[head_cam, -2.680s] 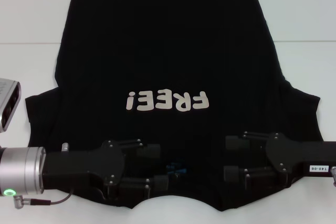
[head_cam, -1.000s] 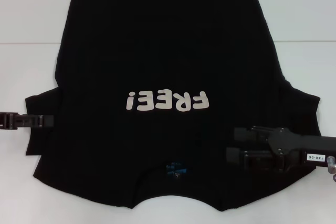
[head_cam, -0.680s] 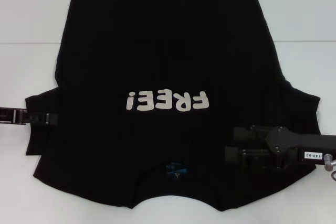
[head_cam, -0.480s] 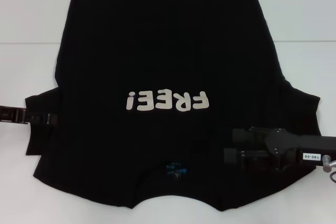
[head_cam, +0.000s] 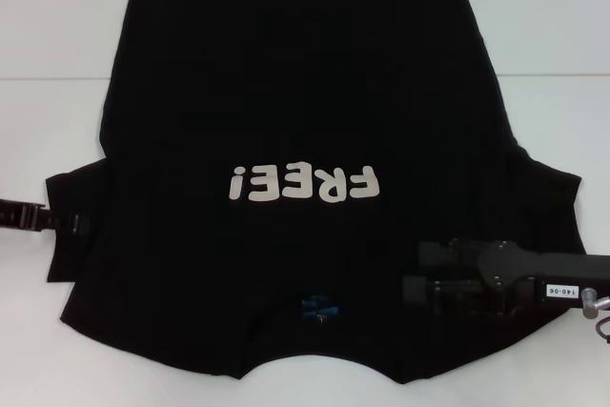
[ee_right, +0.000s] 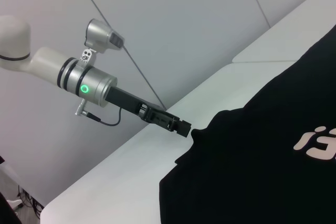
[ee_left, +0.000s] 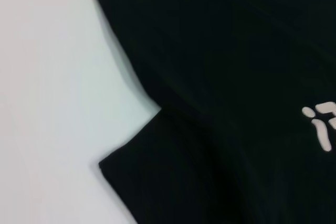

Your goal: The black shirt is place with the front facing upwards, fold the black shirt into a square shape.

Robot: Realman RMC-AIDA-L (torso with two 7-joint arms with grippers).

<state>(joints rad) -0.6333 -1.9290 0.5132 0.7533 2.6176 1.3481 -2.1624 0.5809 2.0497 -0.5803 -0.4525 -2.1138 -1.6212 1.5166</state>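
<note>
The black shirt point(head_cam: 295, 92) lies flat on the white table point(head_cam: 57, 26), front up, with its off-white "FREE!" lettering point(head_cam: 303, 183) facing away from me. Its blue neck label point(head_cam: 321, 310) is at the near edge. My left gripper point(head_cam: 76, 225) reaches in from the left, turned edge-on, with its tip at the edge of the left sleeve. It also shows in the right wrist view point(ee_right: 184, 128), beside the shirt point(ee_right: 273, 182). My right gripper point(head_cam: 419, 272) is open and empty over the shirt's right shoulder area. The left wrist view shows the sleeve and body point(ee_left: 236, 77).
A seam point(head_cam: 38, 78) runs across the table behind the sleeves. Bare white table lies left point(ee_left: 47, 103) and right point(head_cam: 572, 35) of the shirt. Grey wall panels point(ee_right: 173, 19) stand behind the table.
My left arm has left the collar area and now sits at the left sleeve edge, turned edge-on. My right gripper has shifted only slightly. The shirt has not moved.
</note>
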